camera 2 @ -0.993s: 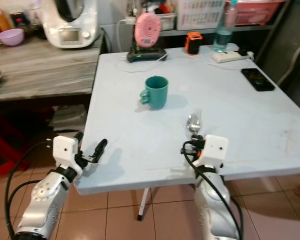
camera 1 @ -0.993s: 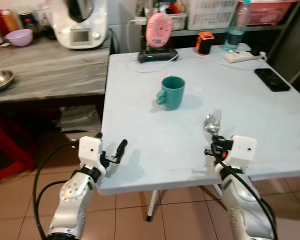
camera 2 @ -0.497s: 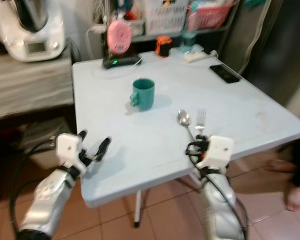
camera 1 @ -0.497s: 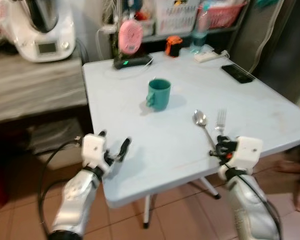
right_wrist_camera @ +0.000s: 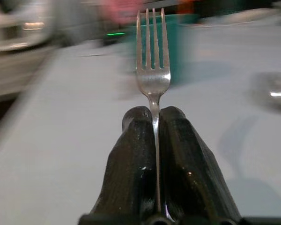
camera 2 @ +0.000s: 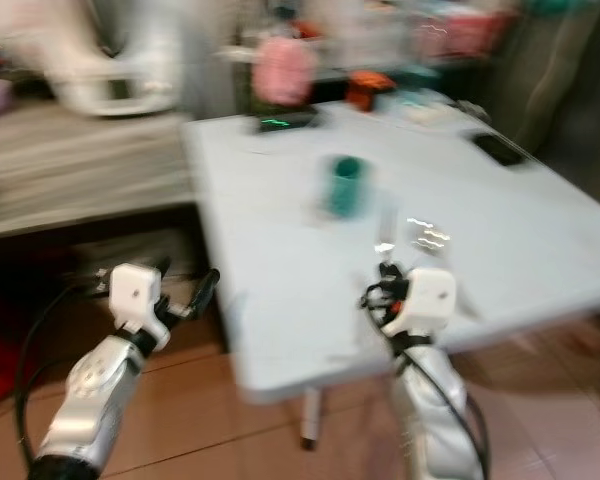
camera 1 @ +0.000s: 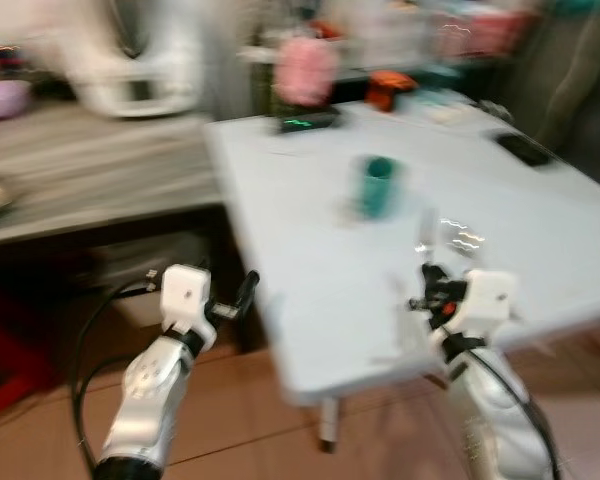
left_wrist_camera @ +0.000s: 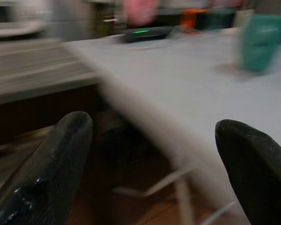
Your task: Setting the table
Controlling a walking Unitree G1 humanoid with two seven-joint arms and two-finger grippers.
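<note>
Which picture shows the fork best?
The right wrist view: the fork is sharp, tines up, pinched between the right gripper's fingers. In both eye views it's just a blurry sliver above that gripper over the table.

No text, label, brand or number is showing legibly anywhere; motion blur is smearing most surfaces in view.

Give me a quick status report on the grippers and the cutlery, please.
Right gripper shut on fork, tines up, over table. Left gripper open, empty, off table's edge. Green mug ahead; view blurred.
</note>
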